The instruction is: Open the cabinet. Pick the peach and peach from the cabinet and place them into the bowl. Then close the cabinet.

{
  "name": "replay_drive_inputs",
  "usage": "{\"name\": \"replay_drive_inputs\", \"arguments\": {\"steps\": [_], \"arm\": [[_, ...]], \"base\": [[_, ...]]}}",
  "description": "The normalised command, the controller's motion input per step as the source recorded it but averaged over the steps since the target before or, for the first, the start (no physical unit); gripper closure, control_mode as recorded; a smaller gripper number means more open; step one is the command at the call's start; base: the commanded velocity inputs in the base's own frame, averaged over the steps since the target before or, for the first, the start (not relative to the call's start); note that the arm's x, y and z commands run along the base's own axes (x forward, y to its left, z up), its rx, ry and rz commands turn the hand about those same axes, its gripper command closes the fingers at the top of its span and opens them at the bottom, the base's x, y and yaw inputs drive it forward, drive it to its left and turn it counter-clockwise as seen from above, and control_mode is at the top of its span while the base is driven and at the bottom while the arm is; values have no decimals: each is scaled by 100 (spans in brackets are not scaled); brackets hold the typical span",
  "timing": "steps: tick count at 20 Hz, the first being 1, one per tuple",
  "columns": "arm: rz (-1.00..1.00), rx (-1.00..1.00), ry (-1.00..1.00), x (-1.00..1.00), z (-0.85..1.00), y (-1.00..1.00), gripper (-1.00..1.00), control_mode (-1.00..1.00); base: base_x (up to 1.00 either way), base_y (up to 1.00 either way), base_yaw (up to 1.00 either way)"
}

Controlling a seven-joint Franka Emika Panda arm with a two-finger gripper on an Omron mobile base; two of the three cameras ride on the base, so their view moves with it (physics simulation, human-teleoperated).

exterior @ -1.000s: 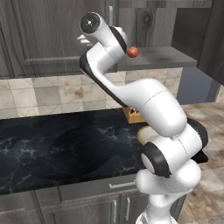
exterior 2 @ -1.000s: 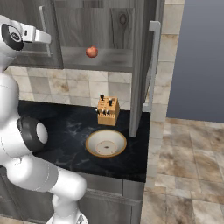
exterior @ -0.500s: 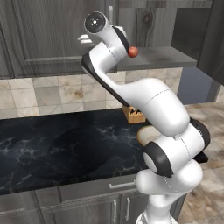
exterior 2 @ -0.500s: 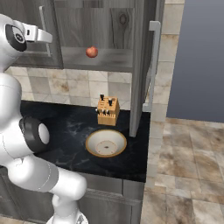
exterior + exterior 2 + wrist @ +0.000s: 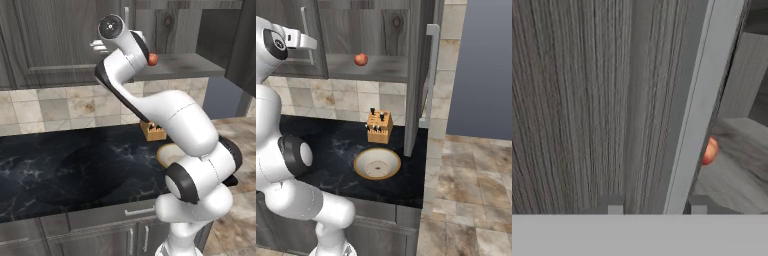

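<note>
At the left door of the cabinet [image 5: 331, 35] my gripper [image 5: 657, 204] straddles the handle [image 5: 699, 100], 1 finger each side; whether it has clamped yet, I cannot tell. Right door already open; 1 peach [image 5: 360, 59] on the shelf, bowl [image 5: 377, 163] on the counter below. Next, probably: grip firmly and pull outward.
</note>
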Motion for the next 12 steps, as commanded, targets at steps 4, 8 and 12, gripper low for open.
{"name": "replay_drive_inputs", "arguments": {"steps": [4,8,12], "arm": [[0,0,0,11,-34,0,100,-100],[3,0,-1,10,-37,0,100,-100],[8,1,-14,47,-81,-1,100,-100]], "base": [[0,0,0],[0,0,0],[0,0,0]]}}
